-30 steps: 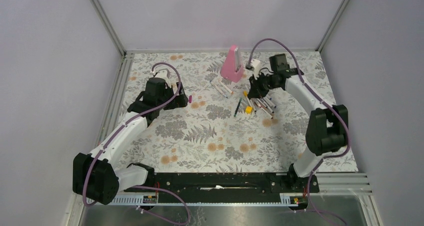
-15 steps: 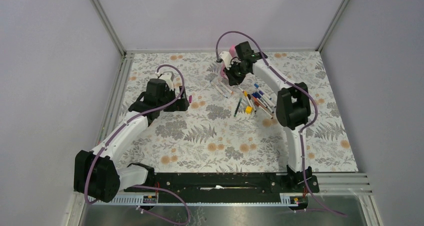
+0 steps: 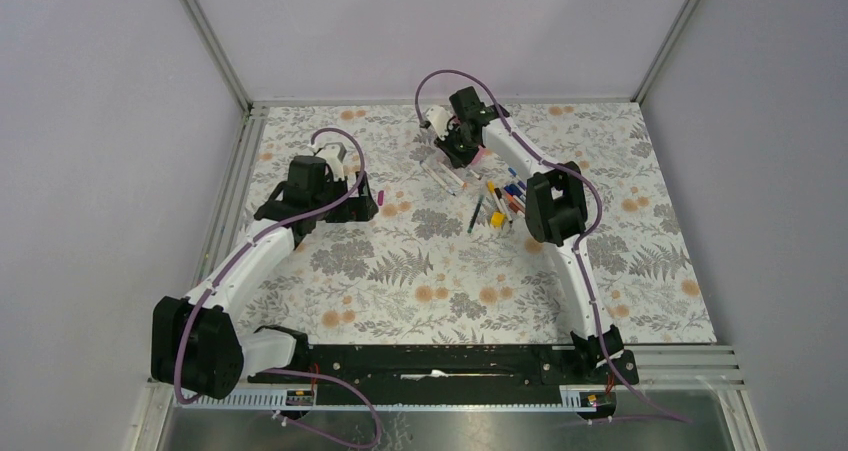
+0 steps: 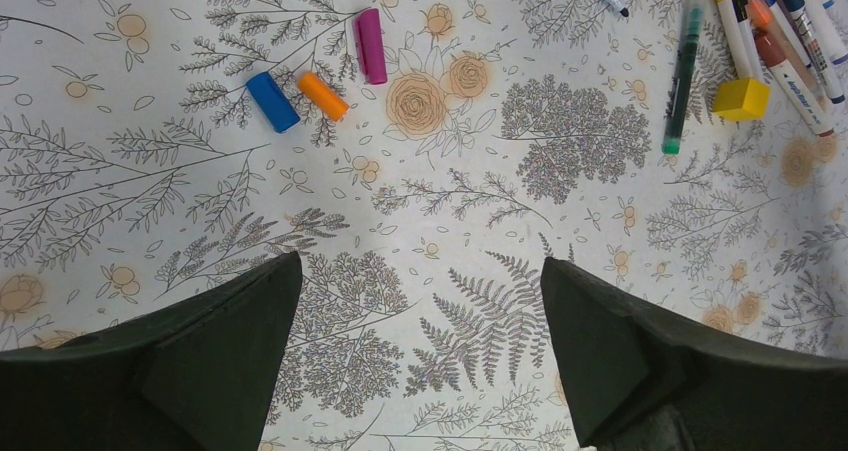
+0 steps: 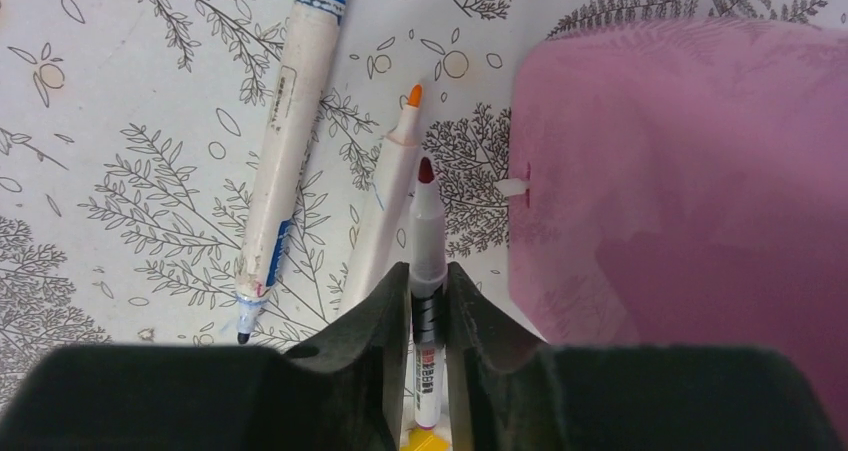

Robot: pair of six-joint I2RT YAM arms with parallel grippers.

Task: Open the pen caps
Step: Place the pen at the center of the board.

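Three loose pen caps lie on the floral mat in the left wrist view: a blue cap [image 4: 272,101], an orange cap [image 4: 323,95] and a purple cap [image 4: 371,45]. My left gripper [image 4: 420,271] is open and empty, hovering over the mat short of them; it also shows in the top view [image 3: 366,200]. My right gripper [image 5: 428,276] is shut on a thin white pen [image 5: 428,221] with a bare dark red tip and no cap on it. It is at the back of the mat in the top view [image 3: 455,153], right beside the pink wedge [image 5: 690,171].
Two uncapped pens lie under the right gripper: a blue-ended one [image 5: 285,141] and an orange-tipped one [image 5: 392,186]. A green pen [image 4: 682,71], a yellow block [image 4: 741,98] and a cluster of several pens [image 3: 512,197] lie mid-mat. Frame rails edge the mat.
My right arm has swung left from the pen cluster to the pink wedge, its elbow folding in over the cluster. The left arm has barely moved.
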